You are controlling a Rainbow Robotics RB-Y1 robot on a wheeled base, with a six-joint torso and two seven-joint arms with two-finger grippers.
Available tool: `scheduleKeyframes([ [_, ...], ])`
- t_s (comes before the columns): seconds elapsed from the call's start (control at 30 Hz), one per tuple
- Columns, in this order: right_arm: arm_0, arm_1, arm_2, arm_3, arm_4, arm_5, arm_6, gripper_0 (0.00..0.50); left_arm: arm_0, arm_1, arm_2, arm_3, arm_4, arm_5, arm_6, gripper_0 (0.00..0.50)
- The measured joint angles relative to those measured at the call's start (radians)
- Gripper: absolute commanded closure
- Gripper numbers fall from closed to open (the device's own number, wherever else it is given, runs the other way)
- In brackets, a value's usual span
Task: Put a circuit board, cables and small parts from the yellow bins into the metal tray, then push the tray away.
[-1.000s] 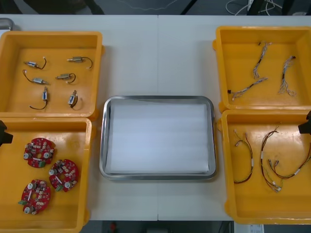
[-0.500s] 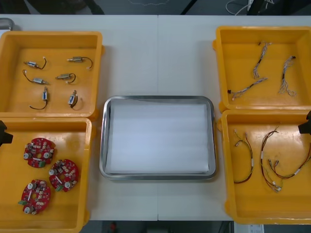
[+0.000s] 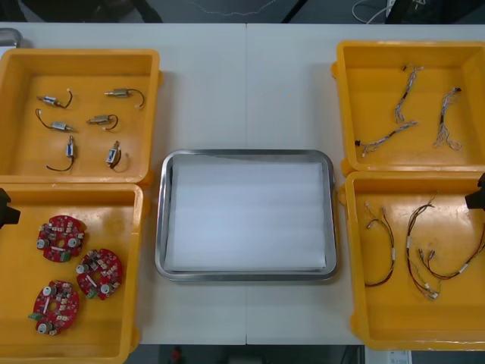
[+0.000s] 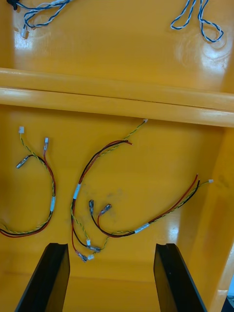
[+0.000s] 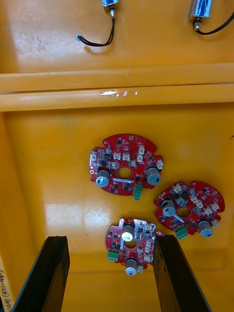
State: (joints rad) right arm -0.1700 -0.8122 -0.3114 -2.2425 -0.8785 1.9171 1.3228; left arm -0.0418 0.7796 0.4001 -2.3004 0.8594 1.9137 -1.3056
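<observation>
The metal tray, white inside, lies at the table's middle with nothing in it. Three round red circuit boards lie in the near left yellow bin. My left gripper hangs open above them, one board between its fingers but below them. Red and yellow cables lie in the near right bin. My right gripper hovers open over these cables, holding nothing.
Several small metal parts with black leads sit in the far left bin. Twisted blue and white cables lie in the far right bin. Bare table runs beyond the tray. Each arm's black edge shows at the sides.
</observation>
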Motion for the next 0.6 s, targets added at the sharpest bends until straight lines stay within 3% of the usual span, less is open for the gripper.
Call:
scheduleKeyframes([
  [0.6,0.000,0.000,0.000,0.000,0.000,0.000,0.000,0.000,0.000,0.000,0.000,0.000,0.000,0.000,0.000,0.000],
])
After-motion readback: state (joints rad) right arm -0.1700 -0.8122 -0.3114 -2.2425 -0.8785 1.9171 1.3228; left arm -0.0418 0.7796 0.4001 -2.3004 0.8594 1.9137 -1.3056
